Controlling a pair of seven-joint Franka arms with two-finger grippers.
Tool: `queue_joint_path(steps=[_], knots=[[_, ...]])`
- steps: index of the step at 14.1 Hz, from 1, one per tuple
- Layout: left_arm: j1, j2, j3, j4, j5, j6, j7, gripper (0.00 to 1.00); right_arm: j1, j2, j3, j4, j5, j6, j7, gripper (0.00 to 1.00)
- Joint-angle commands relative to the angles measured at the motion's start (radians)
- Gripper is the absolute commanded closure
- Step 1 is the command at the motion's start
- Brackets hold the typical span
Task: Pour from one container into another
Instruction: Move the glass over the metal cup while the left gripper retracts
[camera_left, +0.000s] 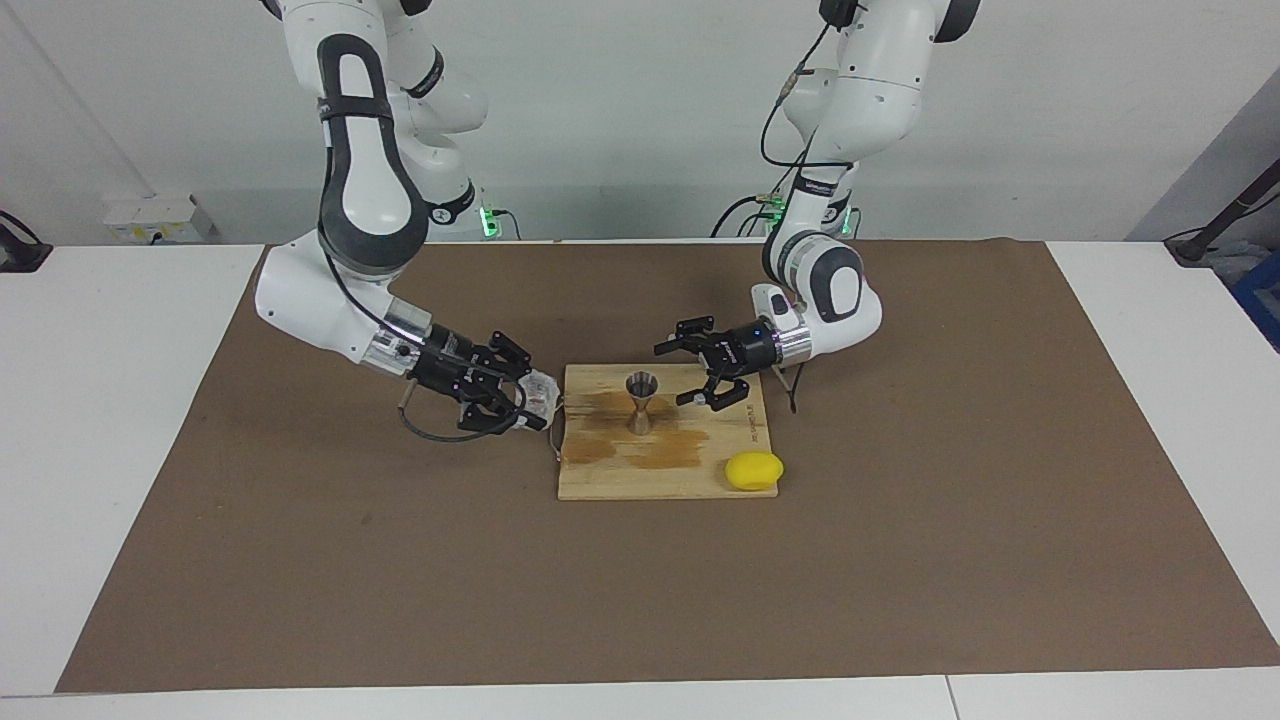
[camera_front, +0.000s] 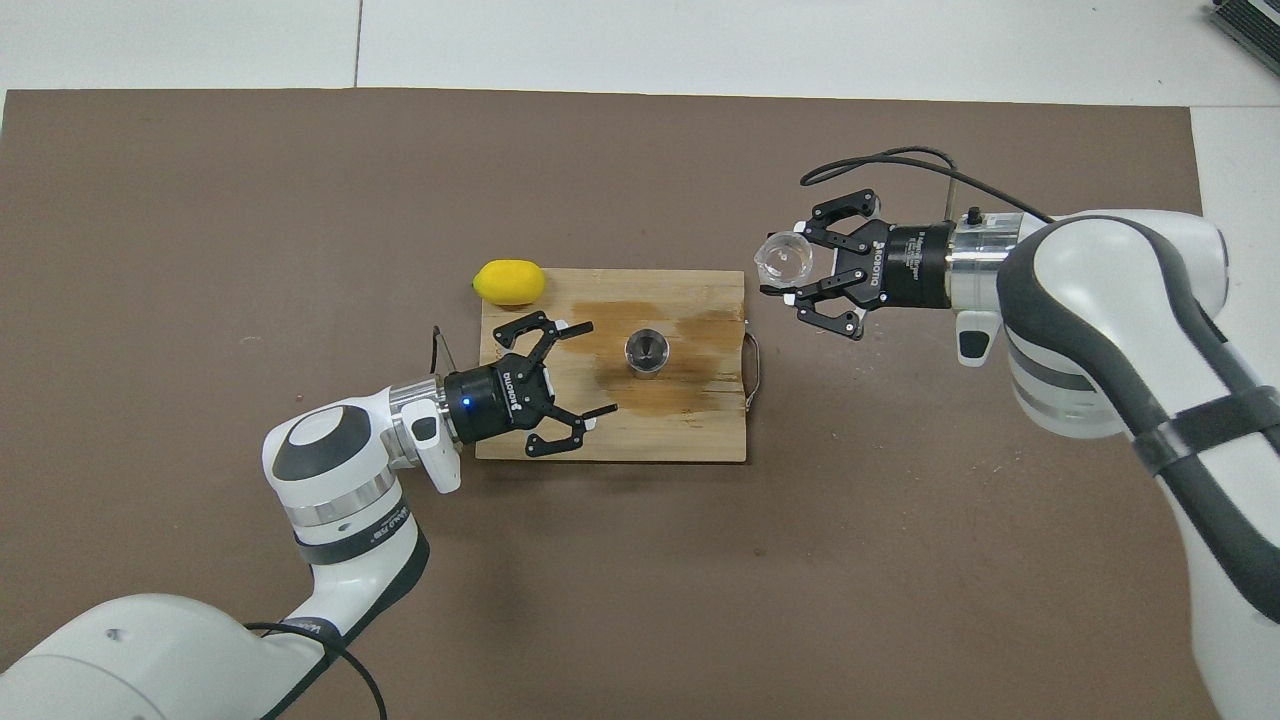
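— What can't you make out?

— Whether the glass cup (camera_left: 538, 392) between my right gripper (camera_front: 790, 275)'s fingers holds anything; it's too clear and small. My fingers cover part of its wall.

— And the jigger (camera_front: 647, 351)?

— From overhead only its mouth shows; the lower cone is hidden. Both my arms run off the pictures' edges.
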Motion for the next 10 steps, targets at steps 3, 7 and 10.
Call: queue_joint_path(steps=[3,7,10], knots=[[0.168,-0.075,-0.002,-0.075,0.19,-0.114,0.008,0.0,0.071,-0.026,-0.003,-0.013,-0.117,0.075,0.087,1.0],[0.355,-0.082,-0.001,-0.07,0.402,-0.235,-0.012,0.0,0.131,-0.032,-0.002,-0.013,-0.222,0.079,0.178,1.0],[0.507,-0.087,0.001,-0.058,0.603,-0.313,-0.021,0.0,0.166,-0.035,-0.002,-0.017,-0.269,0.075,0.239,1.0]])
